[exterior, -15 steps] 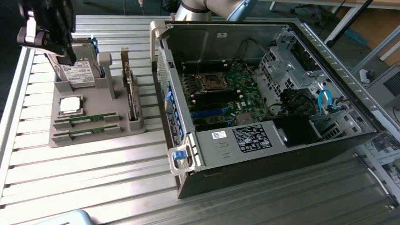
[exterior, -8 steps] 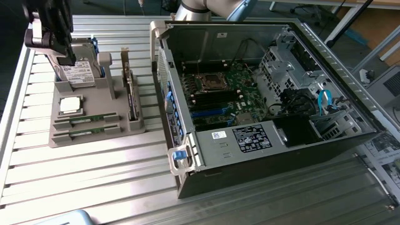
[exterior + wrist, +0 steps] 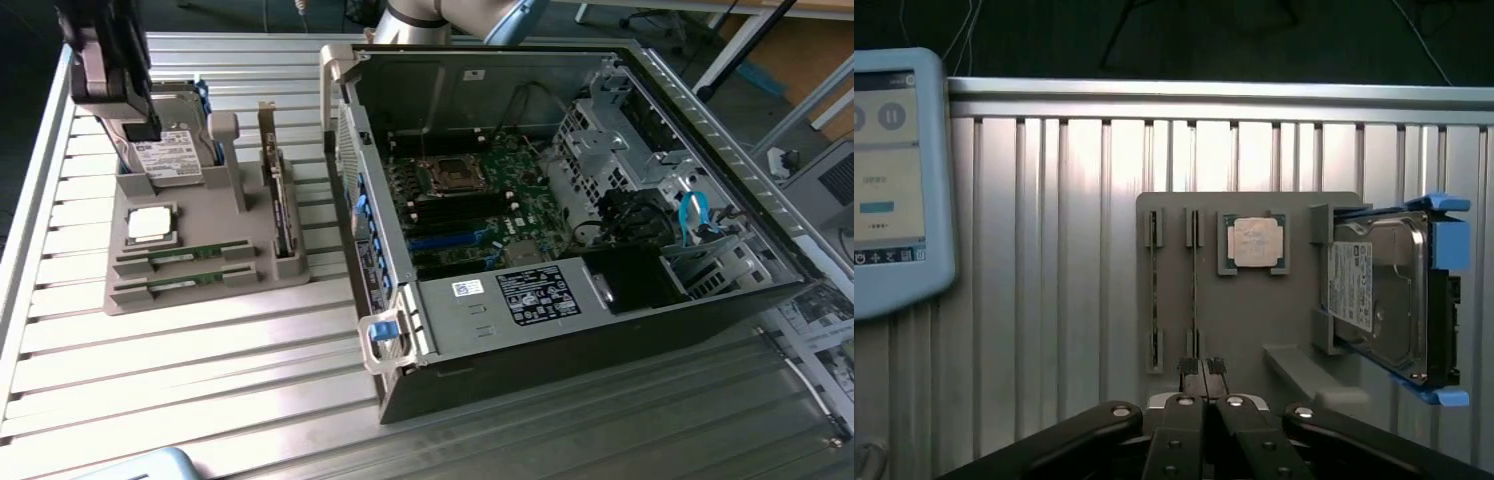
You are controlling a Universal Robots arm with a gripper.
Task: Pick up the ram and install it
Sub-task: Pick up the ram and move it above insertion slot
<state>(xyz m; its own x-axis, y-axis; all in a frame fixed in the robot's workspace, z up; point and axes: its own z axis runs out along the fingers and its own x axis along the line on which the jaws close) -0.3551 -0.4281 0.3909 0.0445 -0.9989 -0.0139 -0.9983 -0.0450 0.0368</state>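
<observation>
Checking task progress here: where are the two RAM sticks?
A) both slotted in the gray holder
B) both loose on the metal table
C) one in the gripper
A: one ram stick and the other ram stick sit in slots of the gray holder; the gripper is shut, holding nothing.

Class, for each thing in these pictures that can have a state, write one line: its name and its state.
tool, shut, empty, above the tray
processor, flat in its tray recess
ram nearer the processor, seated in its tray slot
other ram, seated in its tray slot
hard drive, held in its tray bracket
expansion card, upright in the tray
computer case, side open, interior exposed
</observation>
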